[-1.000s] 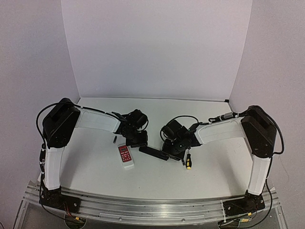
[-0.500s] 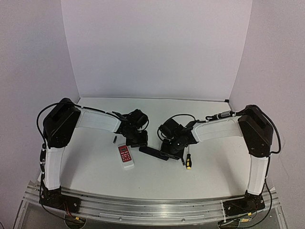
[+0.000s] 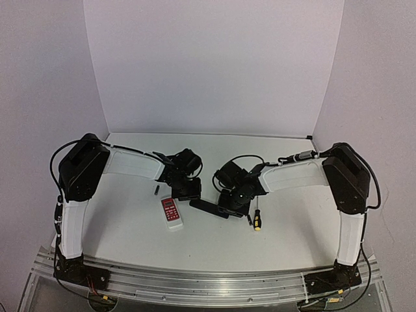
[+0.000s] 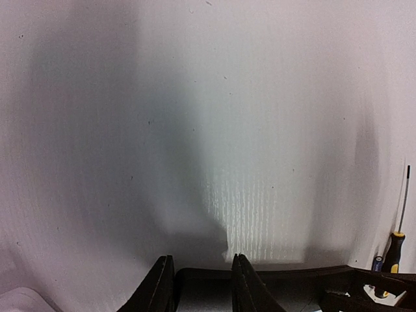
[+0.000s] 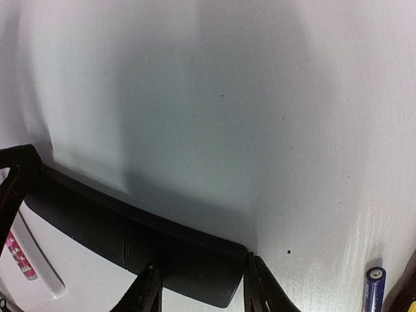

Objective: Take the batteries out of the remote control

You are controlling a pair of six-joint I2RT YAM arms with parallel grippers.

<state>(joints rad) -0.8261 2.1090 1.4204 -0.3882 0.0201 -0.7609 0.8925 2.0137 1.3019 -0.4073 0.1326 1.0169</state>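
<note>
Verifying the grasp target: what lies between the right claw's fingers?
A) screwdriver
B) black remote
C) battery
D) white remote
B: the right wrist view shows one end of the black remote between the fingers of the right claw, with the battery off to one side.

battery (image 5: 375, 284) cut off at the bottom edge; remote control (image 4: 279, 289) mostly below the frame.

Right gripper (image 5: 203, 289) farther left, jaws narrower around the remote control (image 5: 97, 224)
</note>
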